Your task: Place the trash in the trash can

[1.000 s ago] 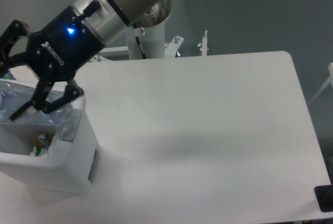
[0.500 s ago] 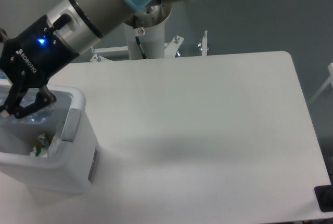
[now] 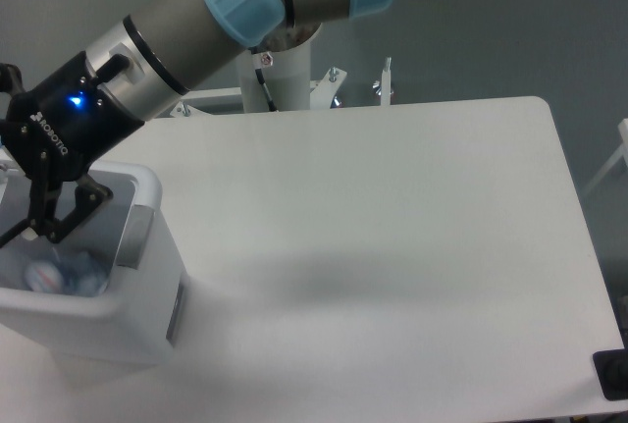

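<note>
One bottle (image 3: 61, 271) now lies in the trash can (image 3: 147, 276) at lower left; half a second ago your gripper (image 3: 37, 232) held it. Fingers now spread, empty. Task looks done; carton hidden.

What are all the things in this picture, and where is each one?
Trash can: one, white with a grey side panel, at the table's near left corner.
Bottle: one, clear with a bluish cap, lying inside the trash can.
Table: one, white, filling most of the view.
White post: one, behind the table's far edge.
Metal brackets: a few, silvery, beside the post.
Floor: grey, behind the table.
Robot arm: one, grey with light-blue joints, reaching in from the top.
Gripper: one, black, fingers spread, above the trash can, holding nothing.
</note>
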`<action>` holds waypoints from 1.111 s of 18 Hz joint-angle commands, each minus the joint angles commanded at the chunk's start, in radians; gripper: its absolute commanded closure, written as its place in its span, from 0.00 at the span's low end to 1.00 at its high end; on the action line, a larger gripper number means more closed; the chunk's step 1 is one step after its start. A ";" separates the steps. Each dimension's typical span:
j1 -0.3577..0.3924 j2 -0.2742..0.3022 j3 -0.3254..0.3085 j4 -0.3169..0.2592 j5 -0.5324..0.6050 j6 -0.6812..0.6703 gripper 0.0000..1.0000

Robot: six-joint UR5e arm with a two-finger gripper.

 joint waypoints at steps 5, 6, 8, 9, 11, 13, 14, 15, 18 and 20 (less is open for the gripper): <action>0.170 0.000 -0.050 0.006 0.025 0.053 0.00; 0.211 0.000 -0.070 0.006 0.025 0.098 0.00; 0.285 -0.002 -0.106 0.006 0.067 0.187 0.00; 0.314 -0.006 -0.121 0.006 0.118 0.237 0.00; 0.357 -0.023 -0.143 0.003 0.243 0.345 0.00; 0.364 -0.046 -0.152 -0.008 0.418 0.420 0.00; 0.365 -0.064 -0.150 -0.012 0.508 0.435 0.00; 0.365 -0.086 -0.146 -0.014 0.587 0.454 0.00; 0.359 -0.121 -0.143 -0.017 0.823 0.523 0.00; 0.355 -0.121 -0.147 -0.037 0.957 0.595 0.00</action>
